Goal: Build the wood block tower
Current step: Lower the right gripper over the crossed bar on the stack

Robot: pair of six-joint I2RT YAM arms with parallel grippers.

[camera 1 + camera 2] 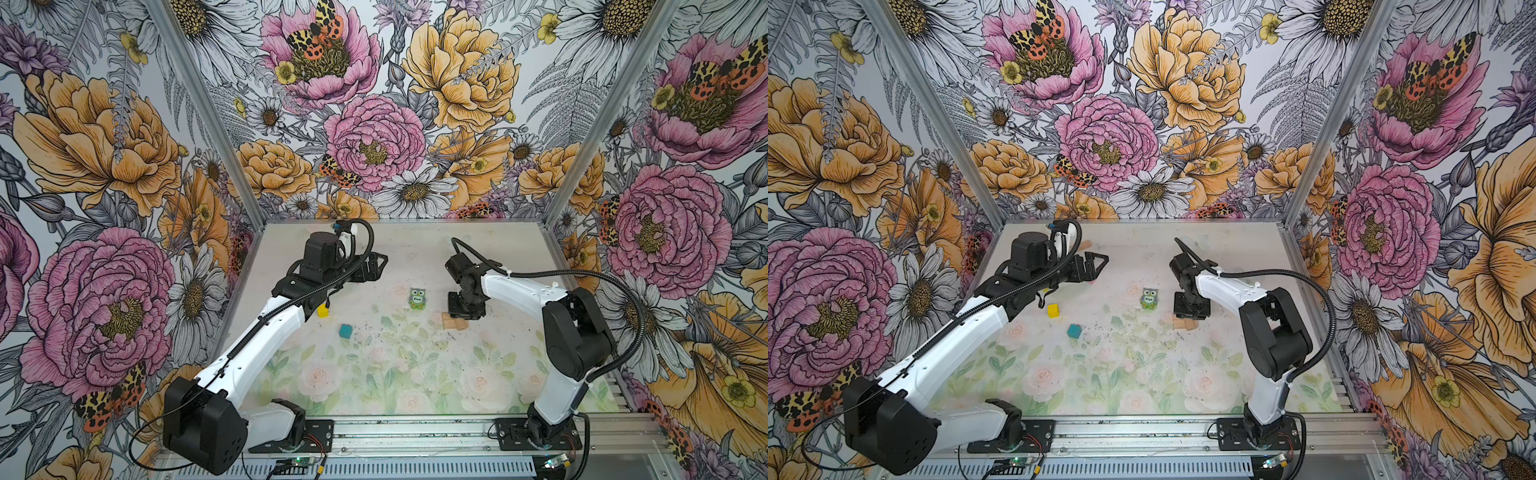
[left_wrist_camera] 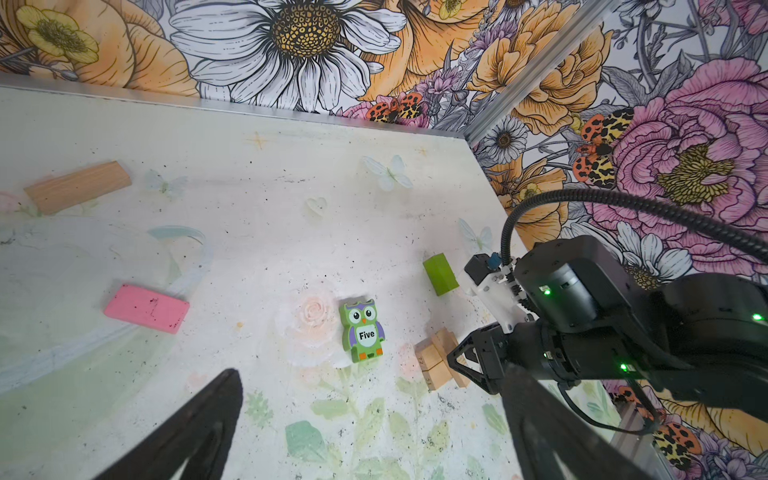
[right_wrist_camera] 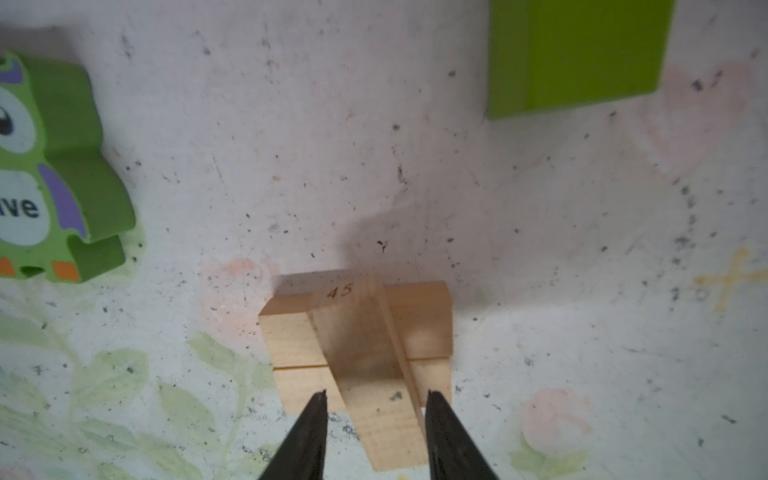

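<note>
The left gripper (image 1: pixel 1097 266) hangs above the far left of the table (image 1: pixel 415 374), its jaws spread wide with nothing between them. Behind its wrist a loose tan bar (image 1: pixel 1087 245) peeks out near the far edge. The left wrist view shows that bar (image 2: pixel 77 187) lying flat, and a pink bar (image 2: pixel 146 308) flat and well apart from it. The pink bar cannot be made out in the top views.

Next comes the yellow cube (image 1: pixel 1053 310). It sits clear in a top view, and the left forearm partly covers it (image 1: pixel 323 311) in a top view. The teal cube (image 1: pixel 345 331) lies near it, closer to the front, touching nothing. The owl block (image 1: pixel 417 298), printed "Five", lies face up near the middle.

Right of the owl and apart from it is the start of the tower (image 1: pixel 452 322). Two tan bars (image 3: pixel 291 340) lie side by side with a third bar (image 3: pixel 365 353) slanted across them. The right gripper (image 3: pixel 376 395) points down over this pile and hides much of it in both top views. Its jaws stand either side of the third bar with a thin gap on each side, not yet clamped. A green bar (image 3: pixel 577 54) lies near the pile without touching it, hidden behind the right arm in the top views.
</note>
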